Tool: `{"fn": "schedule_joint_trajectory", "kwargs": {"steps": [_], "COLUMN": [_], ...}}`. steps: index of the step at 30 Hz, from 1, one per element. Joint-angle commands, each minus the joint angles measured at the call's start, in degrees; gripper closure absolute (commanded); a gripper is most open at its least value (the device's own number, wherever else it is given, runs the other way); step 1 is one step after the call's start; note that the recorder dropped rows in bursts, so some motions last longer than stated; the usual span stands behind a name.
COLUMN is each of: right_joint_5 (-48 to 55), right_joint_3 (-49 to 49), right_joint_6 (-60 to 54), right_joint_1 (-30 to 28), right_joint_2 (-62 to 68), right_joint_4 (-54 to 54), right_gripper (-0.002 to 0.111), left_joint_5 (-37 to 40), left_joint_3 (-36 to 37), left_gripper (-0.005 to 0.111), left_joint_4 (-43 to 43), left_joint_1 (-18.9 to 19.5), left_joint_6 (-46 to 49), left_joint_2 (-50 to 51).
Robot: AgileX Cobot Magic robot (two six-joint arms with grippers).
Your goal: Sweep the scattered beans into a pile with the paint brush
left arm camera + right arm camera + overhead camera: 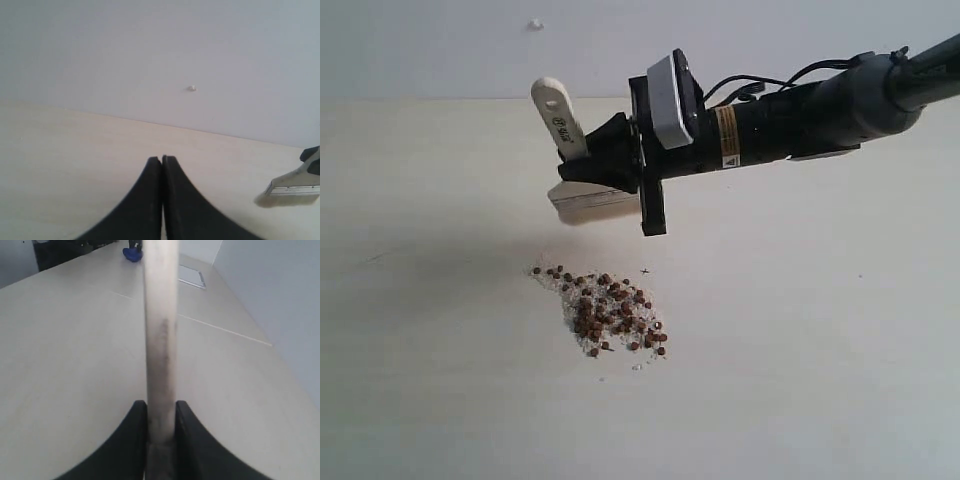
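Right pincer (580, 160): clamped on the paint brush (560, 112) handle, with the bristles hanging clear above the table (840, 350), upper centre of frame.
Left pincer (161, 167): jaws pressed together, nothing between them.
Beans (608, 310): 1 loose cluster, lower centre, below the brush, with a few strays at its upper-left edge.
Progress: I judge the sweep still to be done, the beans lying spread out.
Writing: dark print on the handle and a yellow label (726, 137) on the arm; I can read neither.

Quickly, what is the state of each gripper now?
Left gripper: closed, empty.
Right gripper: closed on the flat paint brush with pale wooden handle.
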Motion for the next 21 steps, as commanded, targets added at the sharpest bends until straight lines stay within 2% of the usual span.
{"fn": "schedule_joint_trajectory", "kwargs": {"steps": [1,6,13,21], "right_joint_5": [-0.65,-0.65,-0.65,-0.65], "right_joint_3": [-0.72,-3.77,-7.22,-21.31], "right_joint_6": [-2.79,0.26,0.68,6.57], "right_joint_1": [0.15,1.41,7.32,8.05], "right_joint_2": [-0.41,-0.41,0.80,8.47], "right_joint_4": [-1.28,-7.22,-15.46,-17.12], "right_gripper": [0.108,0.108,0.108,0.108], "left_joint_5": [-0.15,-0.15,-0.15,-0.15], "left_joint_3": [0.19,0.19,0.19,0.19], "left_gripper": [0.107,0.107,0.107,0.107], "left_joint_4": [0.28,0.28,0.28,0.28], "left_joint_1": [-0.32,-0.32,-0.32,-0.32], "left_joint_6": [-0.40,-0.40,-0.40,-0.40], "left_joint_2": [-0.37,-0.37,-0.37,-0.37]}}
